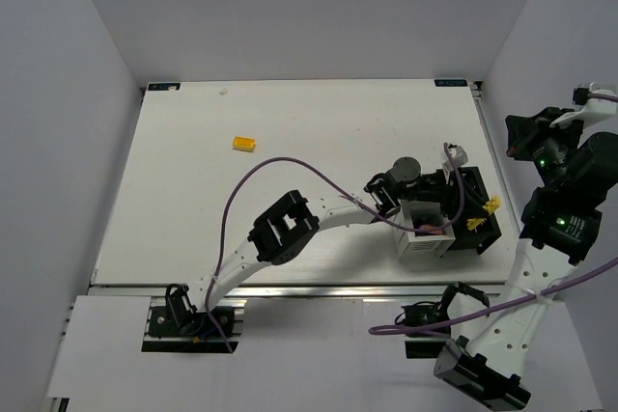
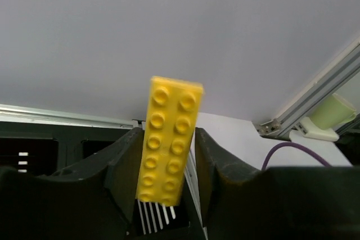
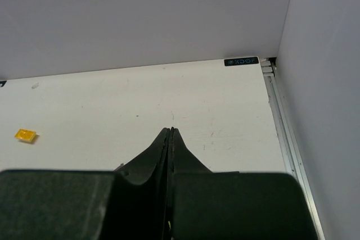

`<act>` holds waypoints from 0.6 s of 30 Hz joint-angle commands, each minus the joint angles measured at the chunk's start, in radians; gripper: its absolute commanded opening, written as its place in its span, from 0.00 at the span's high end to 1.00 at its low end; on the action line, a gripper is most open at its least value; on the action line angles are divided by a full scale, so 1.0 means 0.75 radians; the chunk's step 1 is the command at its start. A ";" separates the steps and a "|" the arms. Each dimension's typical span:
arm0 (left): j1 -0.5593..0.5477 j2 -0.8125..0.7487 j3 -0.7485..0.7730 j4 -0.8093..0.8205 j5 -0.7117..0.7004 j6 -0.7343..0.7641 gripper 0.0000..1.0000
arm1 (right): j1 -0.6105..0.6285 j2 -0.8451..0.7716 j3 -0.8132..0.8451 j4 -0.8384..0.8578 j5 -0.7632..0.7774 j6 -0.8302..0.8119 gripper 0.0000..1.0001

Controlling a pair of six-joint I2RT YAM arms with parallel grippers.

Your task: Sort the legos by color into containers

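Note:
My left gripper (image 2: 169, 133) is about half open around a long yellow brick (image 2: 169, 144), pinched at the fingertips, studs toward the camera and slightly tilted. White slats (image 2: 154, 214) of the containers show just below it. In the top view the left gripper (image 1: 480, 214) reaches over the black-walled part of the containers (image 1: 488, 238), with the yellow brick (image 1: 491, 204) sticking out there. A white-walled compartment (image 1: 422, 246) lies beside it. Another small yellow brick (image 1: 244, 143) lies alone on the table at the far left; it also shows in the right wrist view (image 3: 25, 135). My right gripper (image 3: 170, 132) is shut and empty, raised at the right.
A purple cable (image 1: 280, 163) loops from the left arm over the table. The right arm (image 1: 560, 209) stands against the right wall beside the containers. An aluminium rail (image 3: 287, 139) runs along the table's right edge. A pale green object (image 2: 333, 113) sits beyond the rail.

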 commanded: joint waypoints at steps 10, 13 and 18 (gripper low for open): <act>-0.015 -0.082 0.147 -0.170 -0.087 0.133 0.37 | -0.007 -0.047 -0.024 -0.012 -0.090 -0.048 1.00; -0.015 -0.104 0.143 -0.203 -0.112 0.150 0.37 | -0.005 -0.055 -0.017 -0.022 -0.101 -0.054 1.00; 0.034 -0.218 -0.010 -0.162 -0.151 0.129 0.88 | -0.005 -0.080 -0.007 -0.016 -0.143 -0.067 1.00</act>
